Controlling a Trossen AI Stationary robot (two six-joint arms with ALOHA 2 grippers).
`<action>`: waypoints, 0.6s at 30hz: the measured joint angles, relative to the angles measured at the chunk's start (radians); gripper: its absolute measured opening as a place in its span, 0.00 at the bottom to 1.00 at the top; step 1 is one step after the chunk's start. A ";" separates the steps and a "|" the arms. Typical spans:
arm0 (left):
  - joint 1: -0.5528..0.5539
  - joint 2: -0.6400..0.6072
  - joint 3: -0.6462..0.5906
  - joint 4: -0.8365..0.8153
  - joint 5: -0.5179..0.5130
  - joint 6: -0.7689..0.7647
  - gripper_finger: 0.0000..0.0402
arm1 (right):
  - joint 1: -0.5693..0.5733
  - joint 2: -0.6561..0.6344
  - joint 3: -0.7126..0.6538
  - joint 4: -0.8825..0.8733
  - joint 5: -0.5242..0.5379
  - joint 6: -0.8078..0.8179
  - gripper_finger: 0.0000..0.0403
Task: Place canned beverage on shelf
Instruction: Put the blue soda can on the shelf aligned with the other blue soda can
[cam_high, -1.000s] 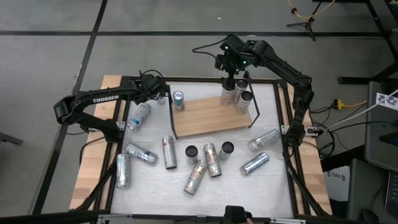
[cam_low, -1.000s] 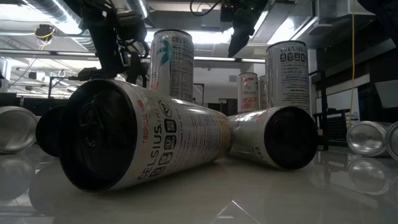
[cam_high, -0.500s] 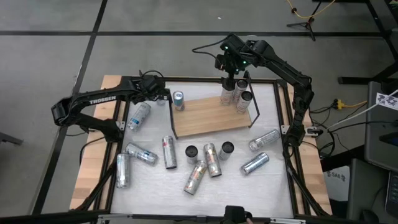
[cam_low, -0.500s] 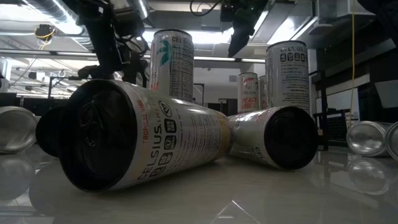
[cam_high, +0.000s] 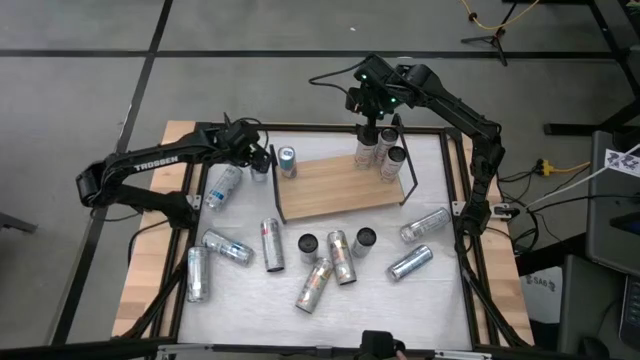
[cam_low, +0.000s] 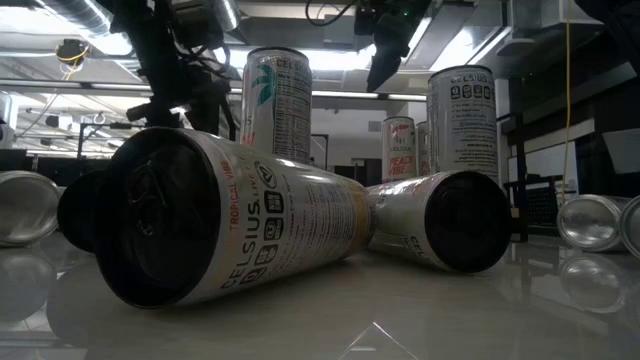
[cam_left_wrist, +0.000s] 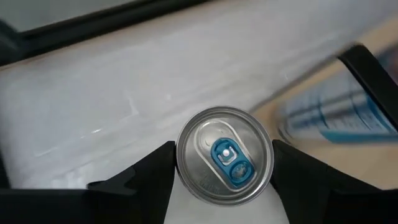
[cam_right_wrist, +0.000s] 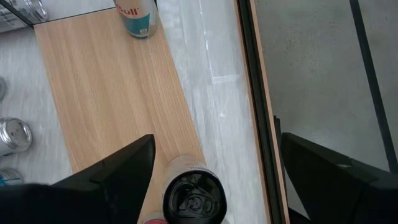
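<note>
A silver can with a blue tab (cam_left_wrist: 225, 163) stands between the fingers of my left gripper (cam_left_wrist: 222, 152), which is shut on it just off the shelf's left end (cam_high: 261, 166). The shelf (cam_high: 340, 188) is a light wooden board with black wire ends. A blue can (cam_high: 287, 160) stands upright at its left end and three cans (cam_high: 381, 152) at its far right. My right gripper (cam_right_wrist: 211, 171) hangs open above those three cans, with a dark-topped can (cam_right_wrist: 193, 200) below the gap between its fingers, untouched. My left gripper pinches the can between its two fingers, one on each side of the wall just under the top rim (cam_left_wrist: 180, 167). The fingers (cam_left_wrist: 146, 177) come slanting down from above. The can's top faces the wrist camera and hides its lower end.
Several cans (cam_high: 330, 258) lie or stand on the white tabletop in front of the shelf, with more at the left (cam_high: 224, 186) and right (cam_high: 424, 224). In the low view two lying cans (cam_low: 230, 225) fill the foreground. Black frame rails (cam_high: 447, 170) border the table.
My left gripper has rolled its wrist and risen a little beside the shelf's left end, keeping the can between its fingers. My right arm has kept still.
</note>
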 joint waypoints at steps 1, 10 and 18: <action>0.000 0.000 0.000 0.000 0.018 0.021 0.57 | 0.000 0.000 0.000 0.000 0.000 0.000 0.84; -0.004 0.000 0.002 0.003 0.140 0.233 0.57 | 0.000 0.000 0.000 0.000 0.000 0.000 0.84; -0.038 -0.001 0.003 0.003 0.154 0.408 0.57 | 0.000 0.000 0.000 0.000 0.000 0.000 0.84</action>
